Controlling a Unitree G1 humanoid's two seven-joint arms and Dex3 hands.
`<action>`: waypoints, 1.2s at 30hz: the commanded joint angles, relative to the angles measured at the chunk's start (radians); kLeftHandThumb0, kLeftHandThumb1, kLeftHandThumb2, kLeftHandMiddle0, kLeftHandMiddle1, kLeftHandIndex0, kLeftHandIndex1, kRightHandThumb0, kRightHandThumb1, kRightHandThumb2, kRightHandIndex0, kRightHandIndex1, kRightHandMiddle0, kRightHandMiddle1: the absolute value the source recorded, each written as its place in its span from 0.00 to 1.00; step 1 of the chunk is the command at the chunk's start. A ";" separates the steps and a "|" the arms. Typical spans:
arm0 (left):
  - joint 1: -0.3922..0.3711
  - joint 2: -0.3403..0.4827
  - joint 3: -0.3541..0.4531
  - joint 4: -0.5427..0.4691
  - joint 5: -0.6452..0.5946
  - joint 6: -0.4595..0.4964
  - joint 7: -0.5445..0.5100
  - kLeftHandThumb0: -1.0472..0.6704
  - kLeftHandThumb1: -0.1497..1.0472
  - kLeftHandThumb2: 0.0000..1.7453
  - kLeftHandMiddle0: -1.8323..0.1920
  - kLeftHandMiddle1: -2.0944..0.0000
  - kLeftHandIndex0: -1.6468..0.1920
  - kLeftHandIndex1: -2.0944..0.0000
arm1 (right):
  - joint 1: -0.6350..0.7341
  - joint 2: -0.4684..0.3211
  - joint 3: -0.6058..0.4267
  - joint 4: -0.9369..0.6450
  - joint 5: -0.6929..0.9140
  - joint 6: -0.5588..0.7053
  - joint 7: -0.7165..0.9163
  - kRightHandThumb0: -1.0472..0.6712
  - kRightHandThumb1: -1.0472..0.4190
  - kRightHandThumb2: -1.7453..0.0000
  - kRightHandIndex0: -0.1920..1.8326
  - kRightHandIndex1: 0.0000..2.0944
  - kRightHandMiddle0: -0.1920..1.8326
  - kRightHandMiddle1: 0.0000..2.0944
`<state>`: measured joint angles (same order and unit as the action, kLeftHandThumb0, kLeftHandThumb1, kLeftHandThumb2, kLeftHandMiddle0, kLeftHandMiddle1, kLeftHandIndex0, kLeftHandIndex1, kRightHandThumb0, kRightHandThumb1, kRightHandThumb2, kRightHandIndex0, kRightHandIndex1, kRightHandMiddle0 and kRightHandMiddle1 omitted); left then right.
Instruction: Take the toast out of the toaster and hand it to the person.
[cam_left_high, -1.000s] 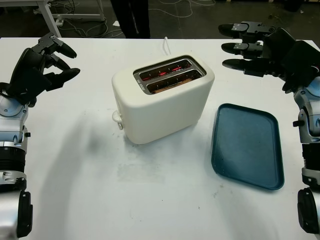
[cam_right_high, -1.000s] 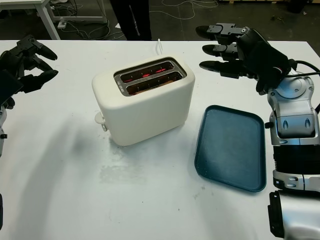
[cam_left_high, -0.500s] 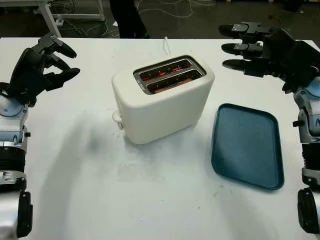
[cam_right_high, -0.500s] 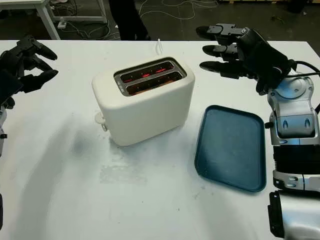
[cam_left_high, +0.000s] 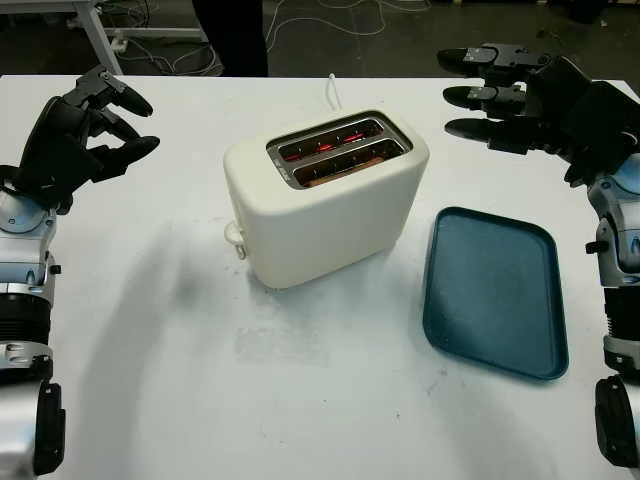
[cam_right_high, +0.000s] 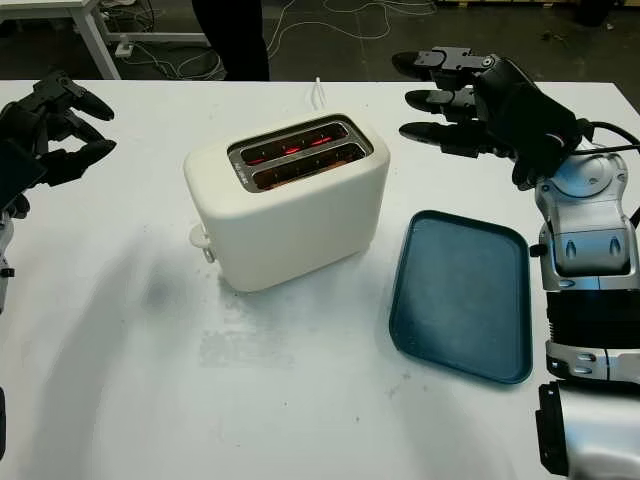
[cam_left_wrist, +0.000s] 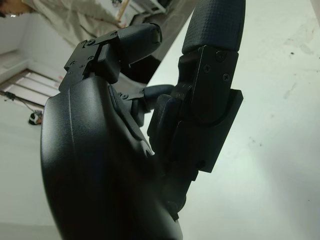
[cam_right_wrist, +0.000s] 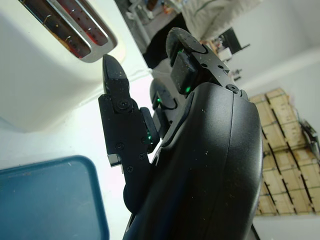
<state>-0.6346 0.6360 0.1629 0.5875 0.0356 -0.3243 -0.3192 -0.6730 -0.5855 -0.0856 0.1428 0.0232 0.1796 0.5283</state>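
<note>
A cream two-slot toaster (cam_left_high: 325, 200) stands mid-table, its slots glowing red. Low in the near slot sits a brown slice of toast (cam_left_high: 340, 173), below the rim. My left hand (cam_left_high: 135, 125) hangs mostly closed over the table's left side, well apart from the toaster. Raised at the far right, my right hand (cam_left_high: 460, 95) is open and points toward the toaster from behind the tray. In the right wrist view the toaster (cam_right_wrist: 40, 75) lies beyond the fingers (cam_right_wrist: 120, 130). A person's dark legs (cam_left_high: 232, 35) stand past the table's far edge.
A teal tray (cam_left_high: 495, 290) lies flat to the right of the toaster, holding nothing. The toaster's white cord (cam_left_high: 332, 90) runs off the far edge. A white table leg (cam_left_high: 100, 35) and floor cables sit behind on the left.
The person's legs have shifted to the left behind the table. Both hands and the toaster are where they were.
</note>
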 joint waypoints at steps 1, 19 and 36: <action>-0.010 0.003 0.007 0.005 -0.013 -0.009 -0.002 0.00 0.89 0.11 0.77 0.23 0.78 0.26 | 0.001 0.001 -0.003 -0.015 0.004 0.009 -0.011 0.49 0.09 0.96 0.35 0.01 0.34 0.00; -0.006 0.002 0.008 -0.001 -0.014 -0.002 0.003 0.00 0.89 0.11 0.77 0.24 0.78 0.27 | 0.004 0.001 0.000 -0.021 -0.003 -0.001 -0.016 0.47 0.09 0.96 0.36 0.01 0.34 0.00; -0.005 0.004 0.008 -0.003 -0.006 -0.005 0.012 0.00 0.89 0.12 0.76 0.24 0.78 0.26 | 0.002 0.000 0.000 -0.023 0.001 0.010 -0.016 0.49 0.09 0.96 0.36 0.01 0.34 0.00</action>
<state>-0.6346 0.6360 0.1636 0.5874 0.0347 -0.3242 -0.3160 -0.6729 -0.5855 -0.0856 0.1344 0.0225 0.1797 0.5213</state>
